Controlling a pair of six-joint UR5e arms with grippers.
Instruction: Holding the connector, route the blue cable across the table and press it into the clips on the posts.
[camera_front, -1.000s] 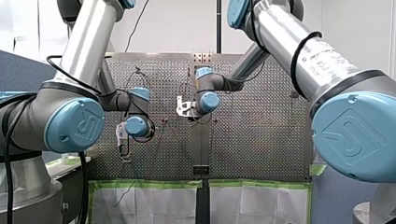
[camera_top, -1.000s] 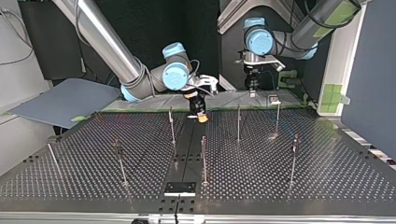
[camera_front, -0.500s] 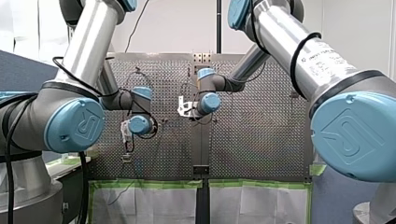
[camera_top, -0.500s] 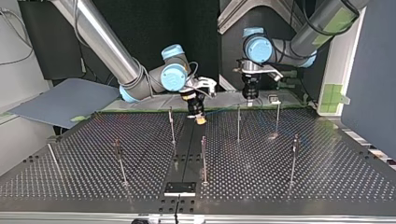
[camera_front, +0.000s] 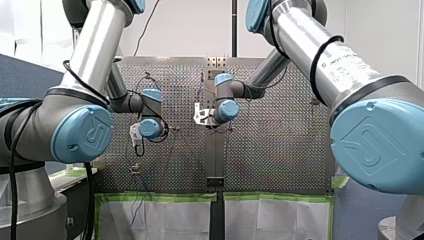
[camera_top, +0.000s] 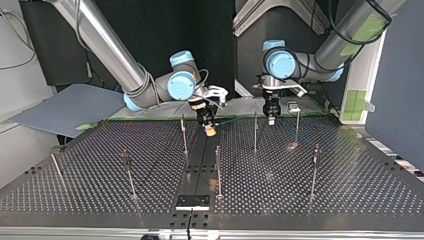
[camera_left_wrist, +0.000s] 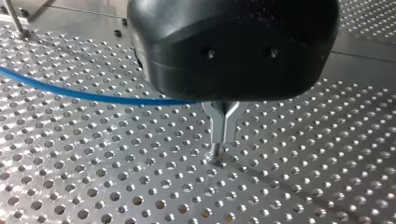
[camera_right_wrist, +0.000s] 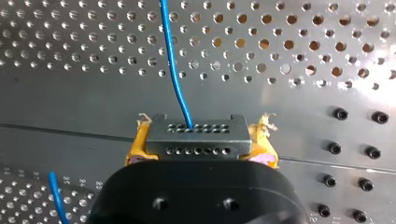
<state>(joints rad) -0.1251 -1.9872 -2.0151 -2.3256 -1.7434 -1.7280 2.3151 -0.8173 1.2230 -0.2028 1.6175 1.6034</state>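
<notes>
Both end effectors (camera_top: 211, 131) (camera_top: 271, 119) nearer the posts (camera_top: 255, 132)

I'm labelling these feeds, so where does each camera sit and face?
Front view: behind and above the shoulders, facing over the table; both arms show.
Top view: across the table, facing the arms; left gripper and right gripper show.
Left wrist view: along the left gripper, at the blue cable.
Right wrist view: along the right gripper, which holds the connector.
Both wrist views share the blue cable.
</notes>
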